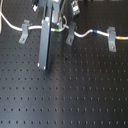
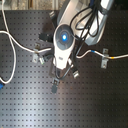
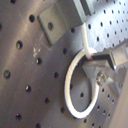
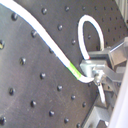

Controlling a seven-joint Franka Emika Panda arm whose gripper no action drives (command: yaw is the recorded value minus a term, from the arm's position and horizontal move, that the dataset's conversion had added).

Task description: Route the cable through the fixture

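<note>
Overhead, the arm (image 2: 64,42) points down, fingers (image 1: 46,45) pinching the cable (image 4: 47,42).

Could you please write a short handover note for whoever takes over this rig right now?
Hand: down at the cable, between the left and middle clips in the first exterior view; whether it is open or shut cannot be told.
Cable: a white cord running across the perforated board, lying at all three clips: left clip, middle clip, right clip.
In the second wrist view its green band sits beside a metal clip, with a loop curling above.
Done: cable brought along the clip row.
Left: confirm the cable is seated in the slot near the hand; the pictures do not settle it.
</note>
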